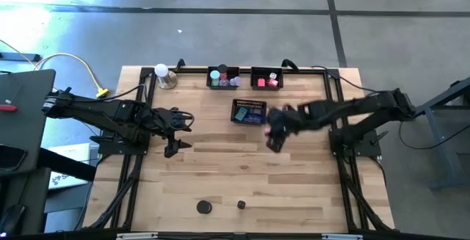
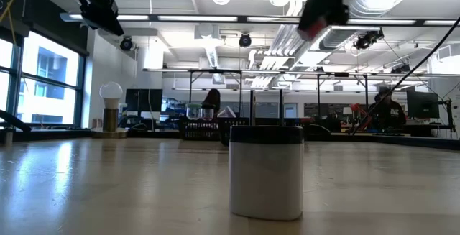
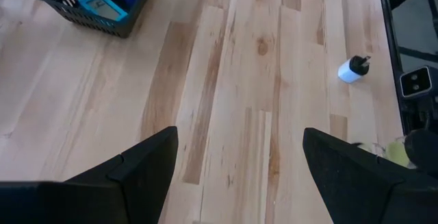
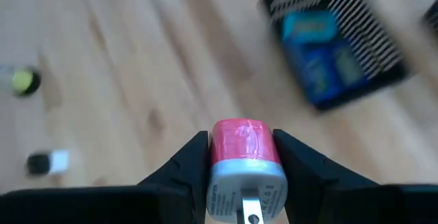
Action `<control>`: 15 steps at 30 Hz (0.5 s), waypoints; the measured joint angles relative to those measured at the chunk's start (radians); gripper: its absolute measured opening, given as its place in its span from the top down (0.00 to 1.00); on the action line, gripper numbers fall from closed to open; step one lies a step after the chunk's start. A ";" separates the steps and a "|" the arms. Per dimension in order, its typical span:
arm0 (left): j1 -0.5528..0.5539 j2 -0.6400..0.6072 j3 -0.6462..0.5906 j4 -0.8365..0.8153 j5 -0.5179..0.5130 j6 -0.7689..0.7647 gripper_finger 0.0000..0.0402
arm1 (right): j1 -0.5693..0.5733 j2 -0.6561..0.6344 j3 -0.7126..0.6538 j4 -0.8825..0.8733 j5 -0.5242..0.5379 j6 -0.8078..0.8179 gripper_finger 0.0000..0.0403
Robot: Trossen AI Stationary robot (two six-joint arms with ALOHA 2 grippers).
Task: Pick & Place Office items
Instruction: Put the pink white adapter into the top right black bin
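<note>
Above the wooden table [image 1: 220, 181], right gripper [image 4: 243, 159] clamps a red-topped charger cube [image 4: 245, 162], mid-carry, needing release into the upper-centre tray [image 1: 266, 77]; left gripper [image 3: 239, 162] waits wide.

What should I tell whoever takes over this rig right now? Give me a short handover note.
Right pincer: shut on a pink-red cube, lifted above the table near the middle mesh tray.
Left pincer: open, empty, hovering over bare wood on its own side.
Done: blue blocks lie in the middle tray; rolls fill one back tray, pink-red cubes the other back tray.
Left: place the held cube, probably with the other cubes. A black disc and a small dark piece sit loose at the table's front edge.
</note>
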 joint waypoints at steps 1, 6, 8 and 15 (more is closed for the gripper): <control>0.000 0.000 0.000 -0.007 0.004 0.000 0.24 | -0.039 0.000 0.014 0.001 -0.004 -0.038 0.70; 0.000 0.000 0.000 -0.038 0.011 -0.001 0.24 | -0.257 0.001 0.070 -0.001 -0.085 -0.218 0.70; 0.000 0.000 0.000 -0.039 0.011 -0.001 0.24 | -0.343 0.027 0.101 -0.001 -0.132 -0.260 0.70; 0.000 0.000 0.000 -0.039 0.008 0.007 0.24 | -0.577 0.229 0.275 -0.042 -0.288 -0.422 0.70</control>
